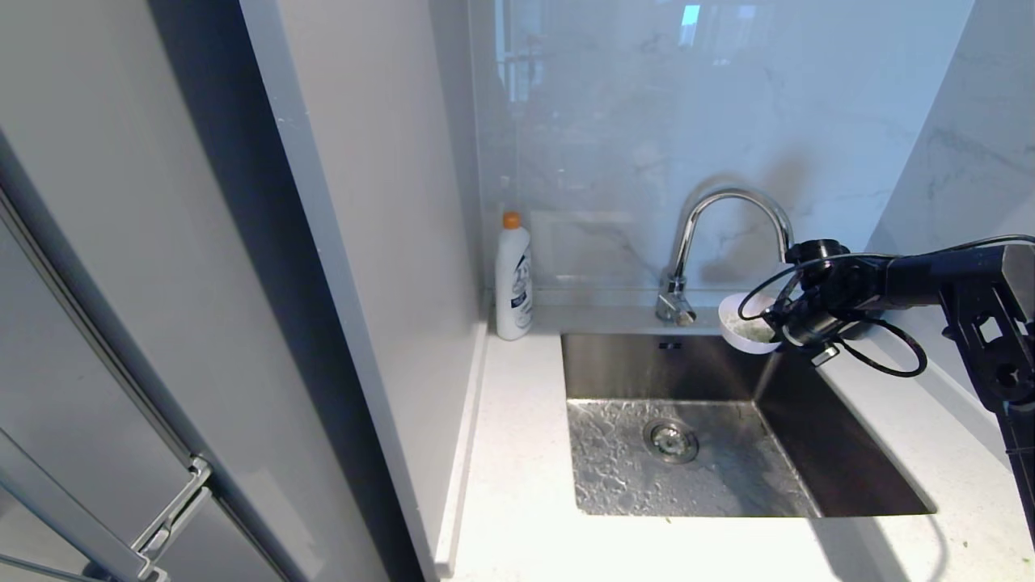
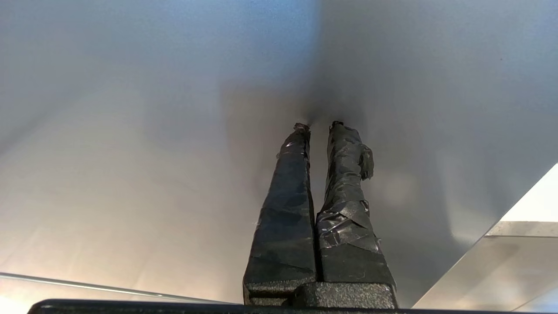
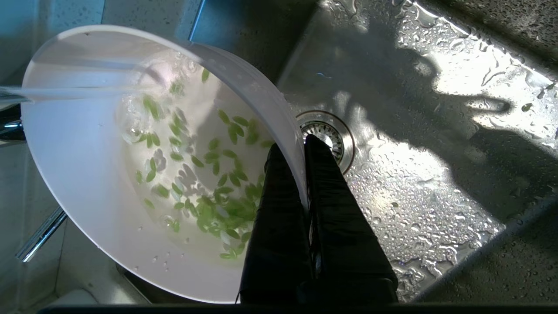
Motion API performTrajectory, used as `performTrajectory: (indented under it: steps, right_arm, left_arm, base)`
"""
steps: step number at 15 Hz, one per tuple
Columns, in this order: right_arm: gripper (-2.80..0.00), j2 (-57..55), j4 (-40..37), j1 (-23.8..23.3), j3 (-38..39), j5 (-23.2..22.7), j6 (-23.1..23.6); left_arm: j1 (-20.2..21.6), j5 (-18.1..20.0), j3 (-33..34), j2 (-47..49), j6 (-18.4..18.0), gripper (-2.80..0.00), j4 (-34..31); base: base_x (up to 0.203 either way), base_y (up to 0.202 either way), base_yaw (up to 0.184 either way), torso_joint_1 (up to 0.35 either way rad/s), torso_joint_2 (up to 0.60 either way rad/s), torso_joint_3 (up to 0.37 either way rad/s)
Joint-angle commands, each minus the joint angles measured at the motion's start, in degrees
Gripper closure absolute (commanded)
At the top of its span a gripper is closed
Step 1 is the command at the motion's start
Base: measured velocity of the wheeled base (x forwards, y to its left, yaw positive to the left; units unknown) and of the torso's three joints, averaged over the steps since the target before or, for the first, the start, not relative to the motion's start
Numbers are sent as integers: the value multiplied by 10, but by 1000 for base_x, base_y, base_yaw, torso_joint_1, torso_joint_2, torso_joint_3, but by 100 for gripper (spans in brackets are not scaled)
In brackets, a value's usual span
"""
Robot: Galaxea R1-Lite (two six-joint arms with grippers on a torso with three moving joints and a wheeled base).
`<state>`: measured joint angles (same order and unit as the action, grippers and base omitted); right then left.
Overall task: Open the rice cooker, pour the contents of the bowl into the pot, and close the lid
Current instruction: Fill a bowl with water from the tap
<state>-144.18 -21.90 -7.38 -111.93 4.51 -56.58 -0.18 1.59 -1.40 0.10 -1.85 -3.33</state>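
My right gripper (image 1: pixel 775 327) is shut on the rim of a white bowl (image 1: pixel 742 330), held tilted over the back right of the sink, just under the faucet spout. In the right wrist view one finger is inside the bowl (image 3: pixel 87 174) and the other outside, at the gripper (image 3: pixel 294 146). Green grains (image 3: pixel 209 192) lie in water in the bowl, and a water stream (image 3: pixel 65 91) runs into it. My left gripper (image 2: pixel 318 126) is parked, shut and empty, facing a plain grey surface. The rice cooker, its pot and its lid are out of view.
A steel sink (image 1: pixel 841 453) with a wet floor and round drain (image 1: pixel 670 440) is set in the white counter (image 1: pixel 517 485). A chrome faucet (image 1: pixel 728 198) arches at the back. A white bottle (image 1: pixel 513 279) with an orange cap stands left of it. A tall grey panel (image 1: pixel 364 242) bounds the left.
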Motion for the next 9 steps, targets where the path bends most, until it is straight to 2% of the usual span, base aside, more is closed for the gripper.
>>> performTrajectory:
  steps: [1, 9]
  right_arm:
    - [0, 3, -2, 0, 1, -2, -4]
    - [0, 11, -9, 7, 2, -3, -8]
  left_arm:
    - [0, 0, 0, 0, 0, 0, 0]
    - [-1, 0, 0, 0, 0, 0, 1]
  base:
    - [0, 0, 0, 0, 0, 0]
    - [0, 0, 0, 0, 0, 0]
